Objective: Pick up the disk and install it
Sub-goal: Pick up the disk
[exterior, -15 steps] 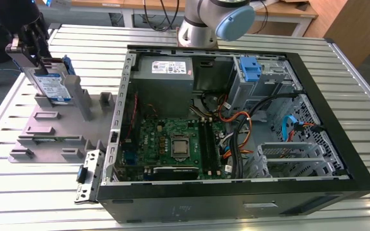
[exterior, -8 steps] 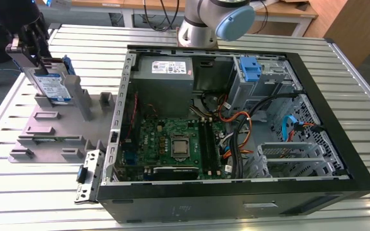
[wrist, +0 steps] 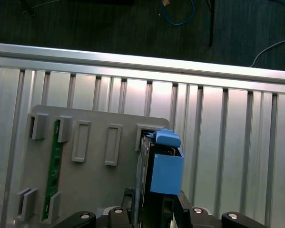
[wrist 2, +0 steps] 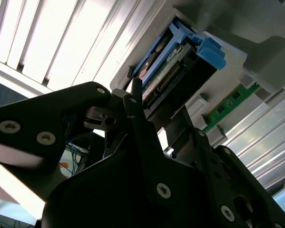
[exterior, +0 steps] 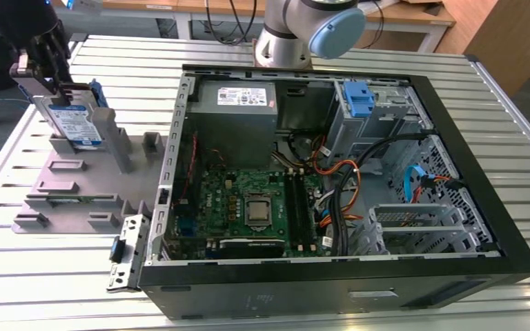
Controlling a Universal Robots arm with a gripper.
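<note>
**Disk in the gripper's hold at the fixture, install not yet done**

The disk (exterior: 74,125) stands on edge at about ten o'clock in the exterior view. Its label faces the camera and its lower end is at the slots of the grey fixture plate (exterior: 90,186). We cannot tell whether it has cleared its slot or sits in it. In the first wrist view its blue carrier bracket shows end-on between the two fingers.

The gripper (exterior: 52,93) comes down on the disk's upper edge, with a finger on either flat side. We judge it to be clamped on the disk, though the contact itself is hard to make out.

A green memory stick (wrist: 53,161) lies in another slot of the same plate.

The open computer case (exterior: 486,207) runs from the centre of the exterior view out to three o'clock, well apart from the disk. Its drive cage and blue latch piece (exterior: 361,98) sit at about one o'clock.

So we count the pick-up as about made. The carry across to the case and the seating of the disk there are both undone.
</note>
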